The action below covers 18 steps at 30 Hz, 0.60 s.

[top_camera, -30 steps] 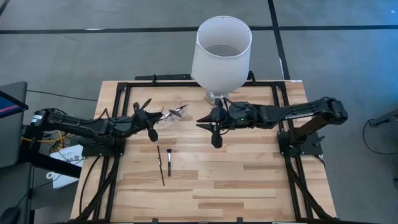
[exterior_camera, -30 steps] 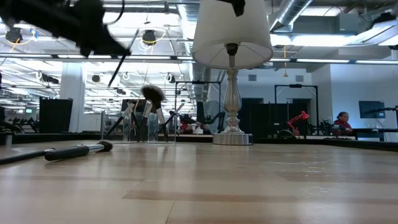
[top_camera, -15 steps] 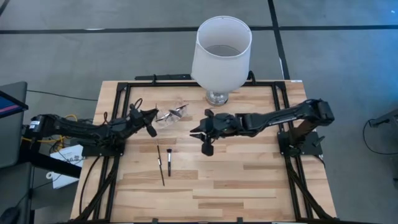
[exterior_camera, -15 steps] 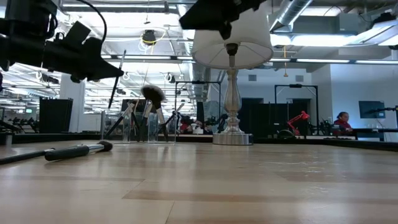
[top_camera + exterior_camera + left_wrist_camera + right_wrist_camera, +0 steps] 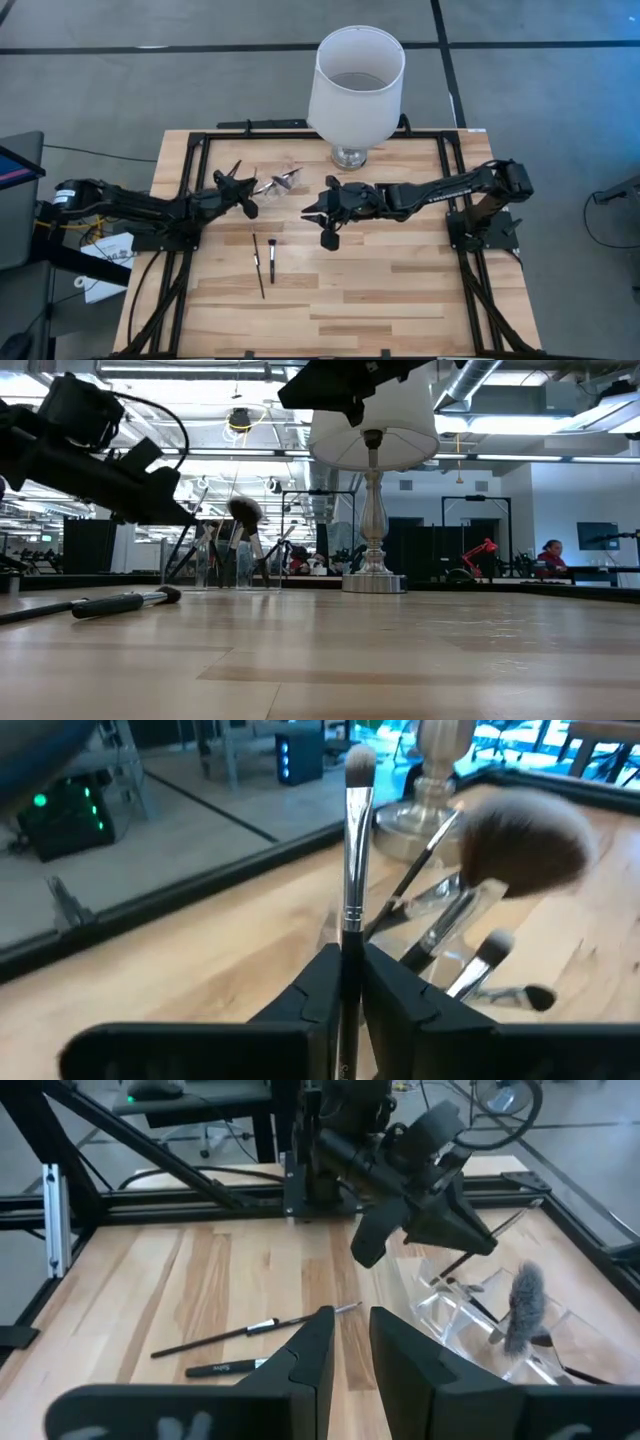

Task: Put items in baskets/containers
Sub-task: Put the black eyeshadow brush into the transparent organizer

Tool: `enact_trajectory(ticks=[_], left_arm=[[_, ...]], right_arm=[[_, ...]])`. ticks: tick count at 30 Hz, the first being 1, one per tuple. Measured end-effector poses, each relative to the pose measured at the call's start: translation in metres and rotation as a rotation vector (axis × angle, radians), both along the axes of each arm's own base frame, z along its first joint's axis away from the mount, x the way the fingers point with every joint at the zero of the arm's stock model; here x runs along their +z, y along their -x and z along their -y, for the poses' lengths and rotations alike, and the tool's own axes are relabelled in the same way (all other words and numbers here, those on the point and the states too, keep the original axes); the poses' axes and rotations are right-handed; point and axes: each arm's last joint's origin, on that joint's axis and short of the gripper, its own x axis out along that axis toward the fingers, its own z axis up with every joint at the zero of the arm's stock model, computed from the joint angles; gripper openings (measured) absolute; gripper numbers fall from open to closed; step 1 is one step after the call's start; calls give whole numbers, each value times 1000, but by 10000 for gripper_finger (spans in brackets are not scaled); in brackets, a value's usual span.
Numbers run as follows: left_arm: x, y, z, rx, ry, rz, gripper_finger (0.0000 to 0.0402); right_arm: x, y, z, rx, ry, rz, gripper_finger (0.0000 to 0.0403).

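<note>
— Which step is this?

— The left gripper (image 5: 345, 982), left of centre in the overhead frame, clenches one brush (image 5: 356, 840) upright beside the clear case (image 5: 277, 185); next, I judge, it must tip the brush in and release.

— And the right gripper (image 5: 345, 1342)?

— Empty, fingers slightly parted, hovering mid-table.

— The count?

— Two brushes (image 5: 264, 262) lie loose below centre, one is held, several stand in the case; exact number unclear.
</note>
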Motion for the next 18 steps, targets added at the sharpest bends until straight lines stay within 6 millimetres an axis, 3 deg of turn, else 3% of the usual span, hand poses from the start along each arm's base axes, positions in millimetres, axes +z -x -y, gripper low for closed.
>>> enact_trajectory(ticks=[8, 18], left_arm=[[-1, -2, 0, 6, 19, 17, 79], [21, -2, 14, -97, -29, 185, 90]], right_arm=[[0, 0, -1, 3, 2, -2, 61], [-3, -1, -1, -51, -122, -7, 61]])
